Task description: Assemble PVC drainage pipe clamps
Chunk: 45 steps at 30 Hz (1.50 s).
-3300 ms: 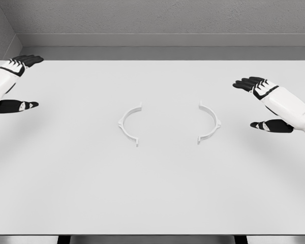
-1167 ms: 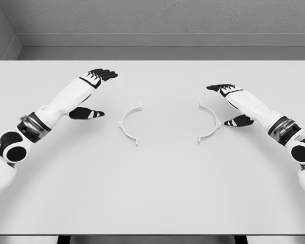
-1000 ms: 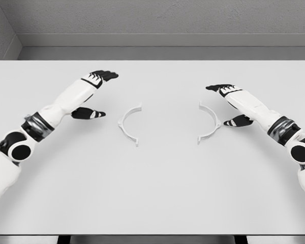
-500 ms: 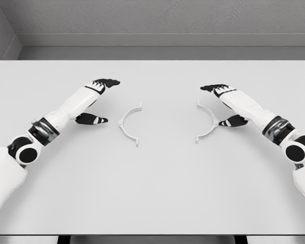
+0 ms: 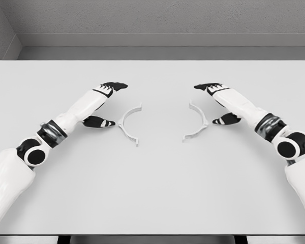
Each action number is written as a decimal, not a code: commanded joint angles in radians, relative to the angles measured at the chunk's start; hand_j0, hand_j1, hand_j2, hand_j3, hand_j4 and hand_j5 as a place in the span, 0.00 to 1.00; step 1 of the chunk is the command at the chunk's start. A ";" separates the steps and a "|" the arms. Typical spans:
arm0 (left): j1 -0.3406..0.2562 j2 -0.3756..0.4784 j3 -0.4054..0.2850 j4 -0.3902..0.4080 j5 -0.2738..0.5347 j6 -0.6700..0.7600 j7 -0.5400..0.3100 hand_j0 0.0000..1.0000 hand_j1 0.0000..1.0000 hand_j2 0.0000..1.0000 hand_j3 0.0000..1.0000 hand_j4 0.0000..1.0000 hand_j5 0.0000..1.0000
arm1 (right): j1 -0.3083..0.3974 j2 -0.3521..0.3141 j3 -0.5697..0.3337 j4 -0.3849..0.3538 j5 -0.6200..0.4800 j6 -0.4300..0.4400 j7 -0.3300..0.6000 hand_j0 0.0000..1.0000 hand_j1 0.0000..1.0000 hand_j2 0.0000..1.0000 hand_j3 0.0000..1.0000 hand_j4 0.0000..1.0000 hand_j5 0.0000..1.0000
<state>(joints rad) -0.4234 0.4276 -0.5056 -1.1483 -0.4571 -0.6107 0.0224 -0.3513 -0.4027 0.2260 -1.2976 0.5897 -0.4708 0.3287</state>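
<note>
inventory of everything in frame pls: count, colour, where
left clamp half: 1, white, on the table left of centre, opening facing right
right clamp half: 1, white, right of centre, opening facing left, apart from the other half
table: 1, white, fills most of the view
wall: 1, grey, behind the table
left hand: 1, black fingers on white arm, open, just left of the left clamp half
right hand: 1, same colours, open, at the right clamp half's outer side
</note>
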 commanded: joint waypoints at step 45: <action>-0.023 -0.087 -0.005 0.045 -0.043 0.000 0.001 1.00 1.00 1.00 1.00 1.00 1.00 | -0.109 0.134 0.072 0.110 0.067 0.040 0.000 1.00 1.00 1.00 1.00 1.00 1.00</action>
<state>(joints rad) -0.4464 0.3438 -0.5115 -1.1013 -0.5040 -0.6107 0.0225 -0.4602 -0.2701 0.2973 -1.1899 0.6616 -0.4321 0.3287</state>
